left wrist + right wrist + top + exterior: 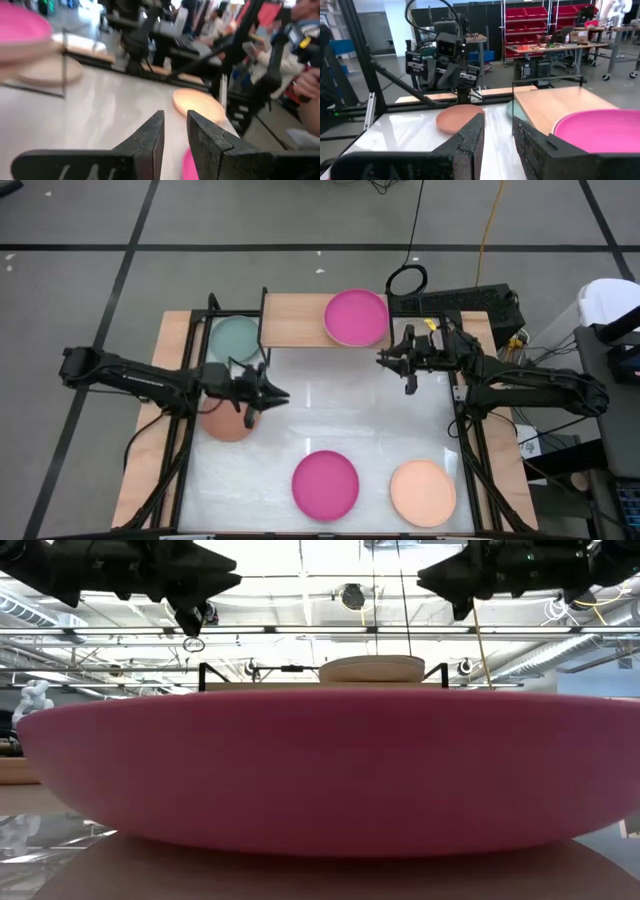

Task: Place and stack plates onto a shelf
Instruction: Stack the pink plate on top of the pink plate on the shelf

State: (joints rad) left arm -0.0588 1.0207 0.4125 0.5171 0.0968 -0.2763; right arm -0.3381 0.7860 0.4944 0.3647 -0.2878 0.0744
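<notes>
The shelf (295, 320) with its light-wood top stands at the table's far edge. A magenta plate (356, 317) lies flat on its right part. A teal plate (235, 337) lies beside the shelf's left end. A terracotta plate (228, 420) lies on the table at the left. A second magenta plate (325, 484) and a peach plate (423, 492) lie near the front edge. My left gripper (283, 395) is part open and empty, raised just right of the terracotta plate. My right gripper (382, 360) is part open and empty, raised just in front of the shelf's right part.
The white tabletop (330, 410) lies bare between the two grippers. Black frame posts (212, 305) stand at the table's far corners. In the low view the near magenta plate (320, 770) fills most of the picture. People and racks show beyond the table.
</notes>
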